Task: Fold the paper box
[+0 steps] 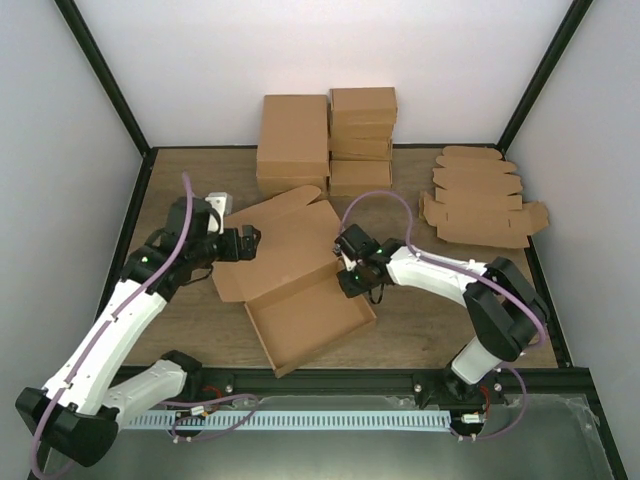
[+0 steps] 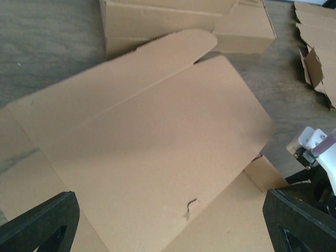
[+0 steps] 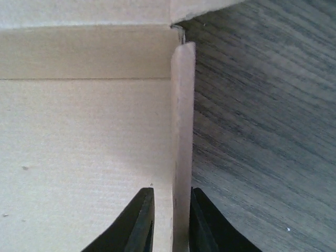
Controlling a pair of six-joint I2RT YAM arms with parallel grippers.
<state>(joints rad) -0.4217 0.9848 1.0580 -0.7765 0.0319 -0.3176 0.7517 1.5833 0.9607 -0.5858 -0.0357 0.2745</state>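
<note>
Over the box lid, left claw spread wide, holding nothing. Astride the upright side wall, right claw barely parted; gripping or not, cannot tell.

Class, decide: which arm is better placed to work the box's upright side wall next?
Right. The right gripper straddles an upright side wall of the paper box; the left gripper hangs open by the lid, gripping nothing.
</note>
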